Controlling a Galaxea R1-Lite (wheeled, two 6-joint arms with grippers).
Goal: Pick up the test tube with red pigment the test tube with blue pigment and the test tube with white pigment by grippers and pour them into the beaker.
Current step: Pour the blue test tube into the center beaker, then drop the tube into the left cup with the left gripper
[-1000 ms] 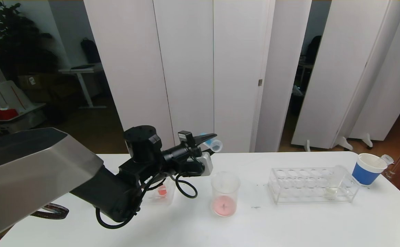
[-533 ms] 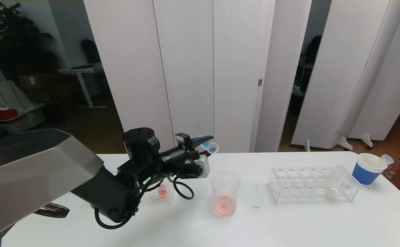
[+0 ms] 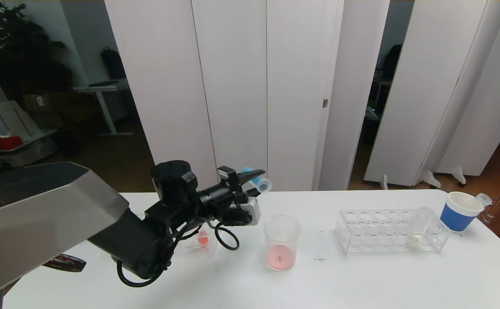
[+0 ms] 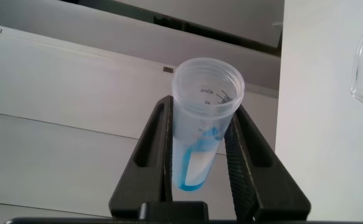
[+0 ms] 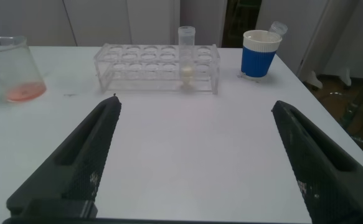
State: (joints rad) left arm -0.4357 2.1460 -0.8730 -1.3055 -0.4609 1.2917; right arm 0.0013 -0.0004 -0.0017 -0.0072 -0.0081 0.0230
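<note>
Left gripper (image 3: 254,177) fingers clamped on tilted blue tube (image 4: 201,127) above counter (image 3: 361,274), just beside beaker (image 3: 280,242), right gripper (image 5: 193,155) fingers apart

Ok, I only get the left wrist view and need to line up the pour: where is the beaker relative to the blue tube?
Observer: The beaker stands on the table, lower than the left claw and slightly toward the robot's right of the mouth of the test tube with blue pigment.
Operator: Anything in it already?
Observer: A pinkish-red layer covers its bottom.
Operator: Where's the white tube?
Observer: The test tube with white pigment stands upright in the clear rack, farther to the robot's right.
</note>
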